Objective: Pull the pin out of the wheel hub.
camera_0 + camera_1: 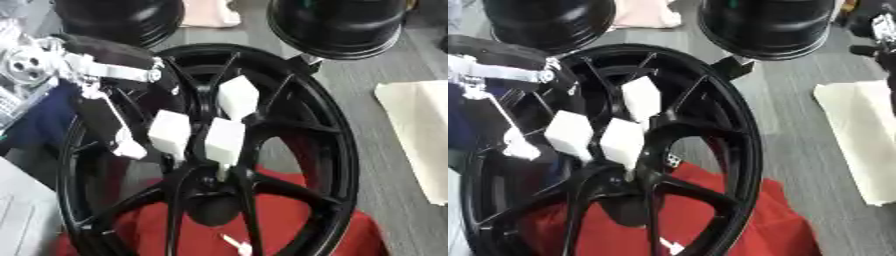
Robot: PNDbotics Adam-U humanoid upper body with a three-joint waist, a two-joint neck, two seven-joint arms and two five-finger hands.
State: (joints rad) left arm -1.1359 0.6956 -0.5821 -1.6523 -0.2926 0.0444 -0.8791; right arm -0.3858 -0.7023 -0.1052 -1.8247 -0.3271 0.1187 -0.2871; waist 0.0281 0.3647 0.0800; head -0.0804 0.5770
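Left hand (pixel 131 135) reaches over wheel (pixel 337 150); fingers straight, holding nothing; three white pins (pixel 225 140) in hub just beside fingertips, all seated; pulling not begun; right hand barely visible, state unclear.

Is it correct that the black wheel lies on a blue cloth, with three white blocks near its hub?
Not quite. The cloth under the black wheel is red, not blue; the left eye view shows it. The three white blocks near the hub are there.
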